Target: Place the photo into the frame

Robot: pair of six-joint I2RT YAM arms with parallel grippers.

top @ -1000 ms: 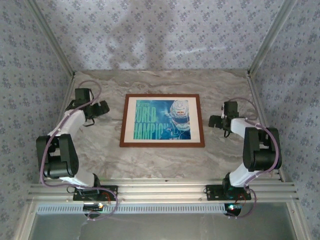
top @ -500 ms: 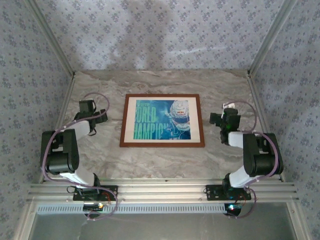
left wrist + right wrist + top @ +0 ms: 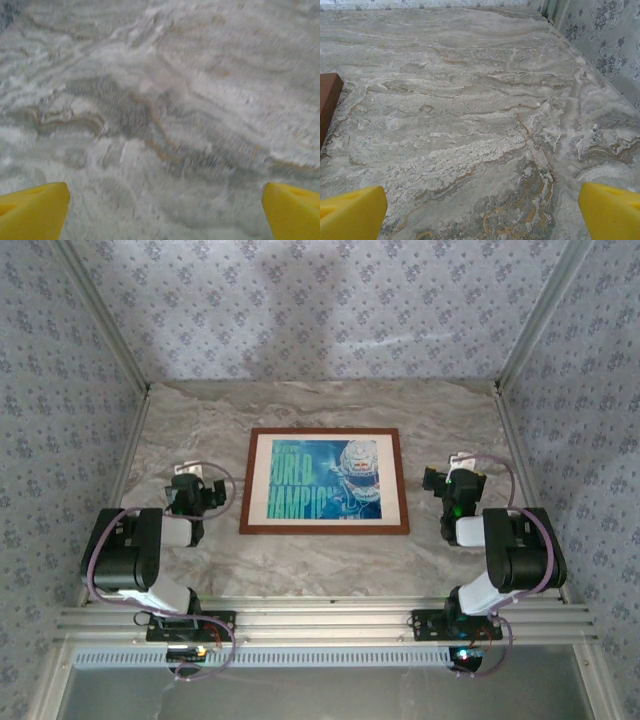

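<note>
The left gripper has come down and the right one has gone up since a second ago. Left gripper (image 3: pixel 196 490) sits left of the frame (image 3: pixel 246 482), jaws wide apart and empty. Its wrist view of the table (image 3: pixel 160 100) is motion-blurred. The photo (image 3: pixel 325 478) lies inside the frame, mid-table, lettering clipped at its left side. Right gripper (image 3: pixel 455 483) is spread and empty. I see a frame corner cut off at the left edge of its wrist view.
</note>
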